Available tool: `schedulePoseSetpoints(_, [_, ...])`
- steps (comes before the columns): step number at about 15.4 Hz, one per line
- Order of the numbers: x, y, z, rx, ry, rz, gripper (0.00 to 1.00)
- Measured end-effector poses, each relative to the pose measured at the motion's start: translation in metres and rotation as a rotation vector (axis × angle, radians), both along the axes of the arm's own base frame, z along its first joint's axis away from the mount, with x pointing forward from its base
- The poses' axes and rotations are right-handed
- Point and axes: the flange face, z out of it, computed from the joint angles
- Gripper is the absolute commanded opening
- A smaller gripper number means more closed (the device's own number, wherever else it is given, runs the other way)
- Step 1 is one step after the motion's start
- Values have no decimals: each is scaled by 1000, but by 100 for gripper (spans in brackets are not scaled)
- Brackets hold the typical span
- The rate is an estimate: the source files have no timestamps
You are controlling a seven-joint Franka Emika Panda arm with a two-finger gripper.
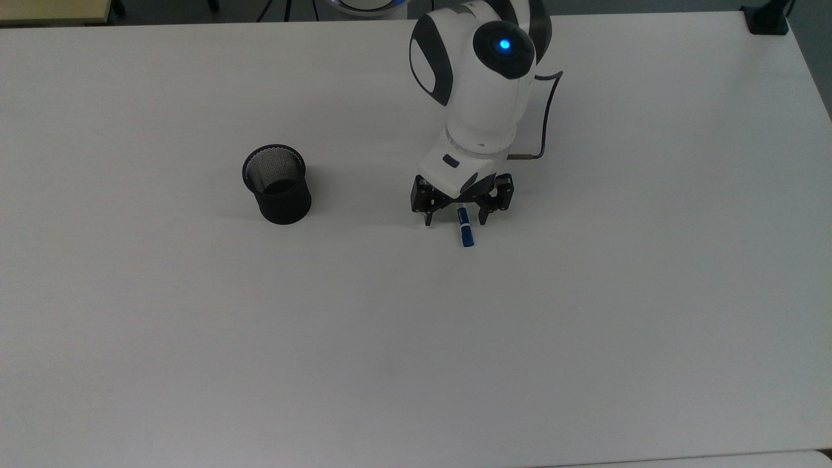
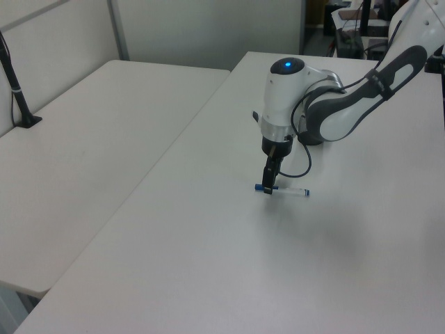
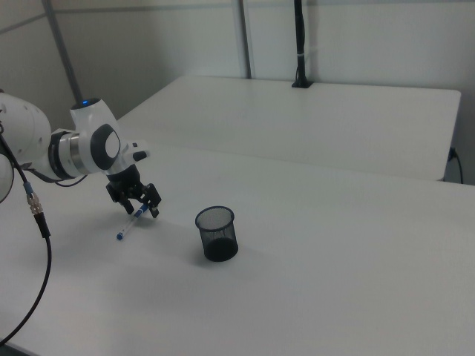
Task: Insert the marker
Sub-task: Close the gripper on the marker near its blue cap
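Note:
The marker [image 1: 465,234] lies flat on the white table [image 1: 416,338]; in the top view its blue cap pokes out below the gripper while the hand covers most of the white barrel. My gripper [image 1: 455,221] is open and low over the marker, one finger on each side of the barrel, not closed on it. In the left view the gripper [image 2: 270,186] stands at the marker's [image 2: 286,191] blue-capped end. The right view has the gripper [image 3: 143,211] over the marker [image 3: 129,225]. A black mesh cup [image 1: 277,184] stands upright to the top view's left, also seen as the cup [image 3: 217,233].
A black clamp [image 1: 767,18] sits at the table's far right corner in the top view. A second white table [image 2: 83,132] adjoins on the left view's left, with a black post [image 2: 15,87]. The arm's cable [image 1: 545,117] loops beside the wrist.

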Motion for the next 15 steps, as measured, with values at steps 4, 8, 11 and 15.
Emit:
schedulePoseSetpoints(4, [3, 2, -6, -2, -4, -9, 6])
schedulePoseSetpoints(8, [6, 3, -1, 2, -15, -13, 0])
schedulePoseSetpoints(11, [7, 3, 3, 3, -22, -13, 0])
schedulePoseSetpoints(15, [10, 4, 18, 9, -47, -14, 0])
